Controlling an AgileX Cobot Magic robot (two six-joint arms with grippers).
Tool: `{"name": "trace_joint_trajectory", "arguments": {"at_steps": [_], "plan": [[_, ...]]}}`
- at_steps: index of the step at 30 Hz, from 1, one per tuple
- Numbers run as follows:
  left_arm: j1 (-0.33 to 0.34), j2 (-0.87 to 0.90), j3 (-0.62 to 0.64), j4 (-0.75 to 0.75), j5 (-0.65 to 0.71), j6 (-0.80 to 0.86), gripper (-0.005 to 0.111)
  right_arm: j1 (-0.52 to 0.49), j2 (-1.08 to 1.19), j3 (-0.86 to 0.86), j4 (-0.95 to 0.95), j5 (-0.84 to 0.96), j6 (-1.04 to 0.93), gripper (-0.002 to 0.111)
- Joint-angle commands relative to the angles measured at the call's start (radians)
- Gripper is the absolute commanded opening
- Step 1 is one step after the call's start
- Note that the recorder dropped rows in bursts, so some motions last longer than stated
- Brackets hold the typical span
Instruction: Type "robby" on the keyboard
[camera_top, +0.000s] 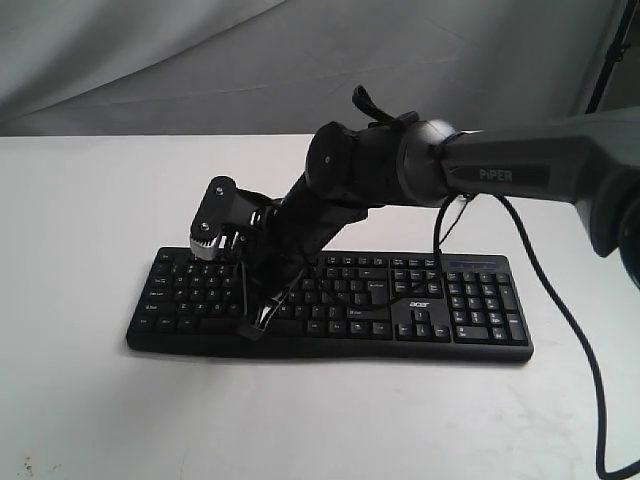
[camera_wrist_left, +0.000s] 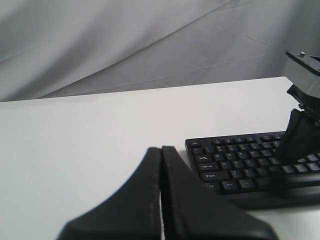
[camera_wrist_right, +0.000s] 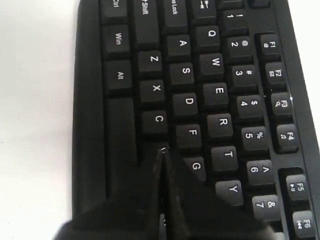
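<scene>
The black keyboard (camera_top: 470, 305) lies across the middle of the white table, with the "acer" logo near the arrow keys. My right gripper (camera_top: 262, 322) reaches across to the keyboard's left half. It is shut, and its tips point down at the bottom letter row. In the right wrist view the right gripper (camera_wrist_right: 162, 151) has its tips over the V key, beside C, F and G on the keyboard (camera_wrist_right: 220, 95). My left gripper (camera_wrist_left: 161, 149) is shut on nothing, high over bare table to the left of the keyboard (camera_wrist_left: 240, 167). It does not show in the exterior view.
The white table (camera_top: 90, 220) ends at a grey cloth backdrop (camera_top: 150, 60) behind. A thick black cable (camera_top: 575, 330) hangs from the right arm (camera_top: 480, 170) down past the keyboard's right end. The right arm's wrist (camera_wrist_left: 300, 135) stands over the keys in the left wrist view.
</scene>
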Motion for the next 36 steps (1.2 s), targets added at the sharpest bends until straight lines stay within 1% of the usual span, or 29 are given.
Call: {"name": "trace_joint_trajectory", "arguments": {"at_steps": [1, 17, 28, 36], "plan": [[-0.006, -0.003, 0.004, 0.005, -0.005, -0.003, 0.000, -0.002, 0.023, 0.005, -0.004, -0.002, 0.004, 0.000], [-0.006, -0.003, 0.004, 0.005, -0.005, -0.003, 0.000, -0.002, 0.041, 0.005, -0.011, -0.004, 0.015, 0.000], [-0.006, -0.003, 0.004, 0.005, -0.005, -0.003, 0.000, -0.004, -0.037, 0.000, -0.023, -0.010, 0.015, 0.000], [-0.006, -0.003, 0.004, 0.005, -0.005, -0.003, 0.000, -0.004, -0.038, 0.000, -0.023, -0.010, 0.023, 0.000]]}}
